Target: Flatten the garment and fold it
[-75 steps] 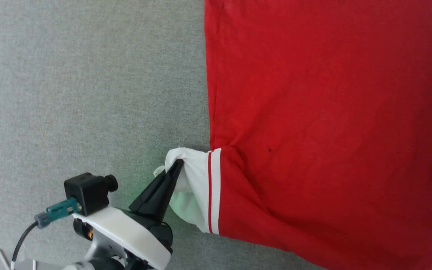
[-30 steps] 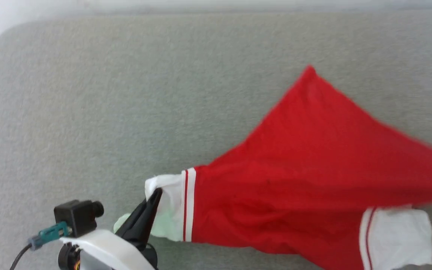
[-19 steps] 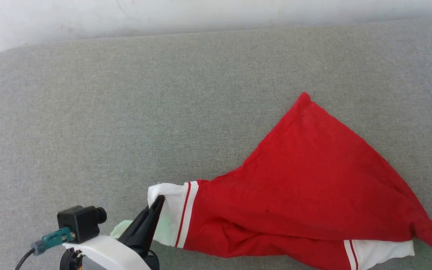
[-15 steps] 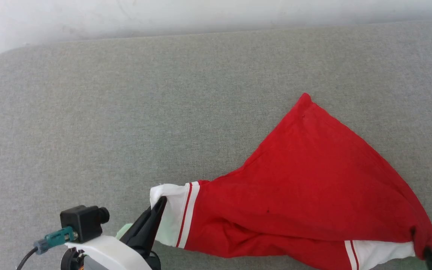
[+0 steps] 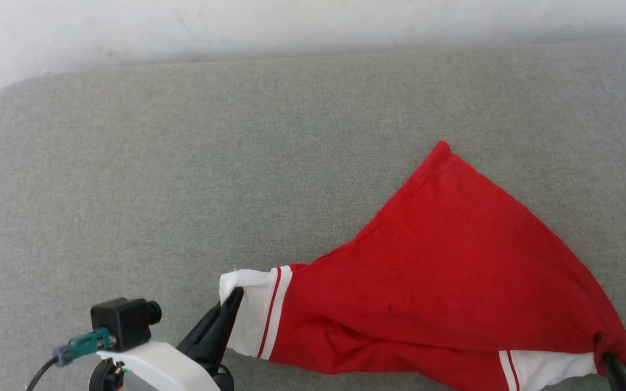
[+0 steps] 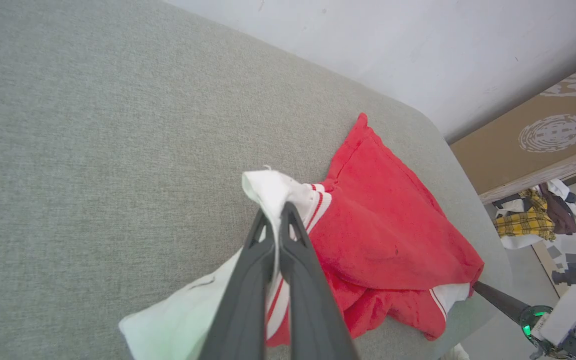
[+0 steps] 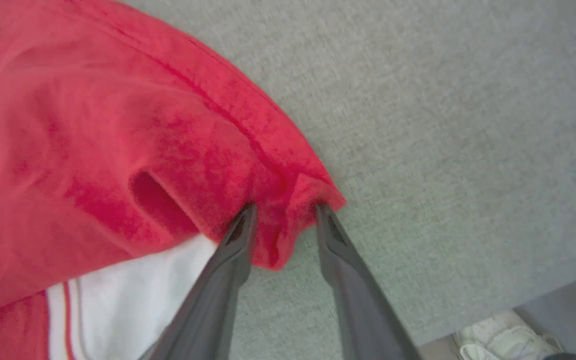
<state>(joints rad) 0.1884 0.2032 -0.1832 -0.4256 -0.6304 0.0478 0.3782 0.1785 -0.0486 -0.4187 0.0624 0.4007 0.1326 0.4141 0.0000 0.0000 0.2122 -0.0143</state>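
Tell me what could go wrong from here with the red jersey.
The right gripper has its jaws parted with a corner of the red jersey bunched between them; backing off may drag it.
That corner lies near the edge of the grey pad and could slide off.
The left gripper is clamped on the white sleeve alone; pulling may twist the heaped cloth rather than flatten it.

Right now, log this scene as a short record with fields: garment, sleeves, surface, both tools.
garment: red shirt, bunched into a rough triangle, not flat
left sleeve: white with red stripes, lifted at its edge
right sleeve: white, partly under red cloth
surface: grey fabric pad
left tool: shut on the left sleeve
right tool: jaws apart, a red corner between them
fold: not yet begun
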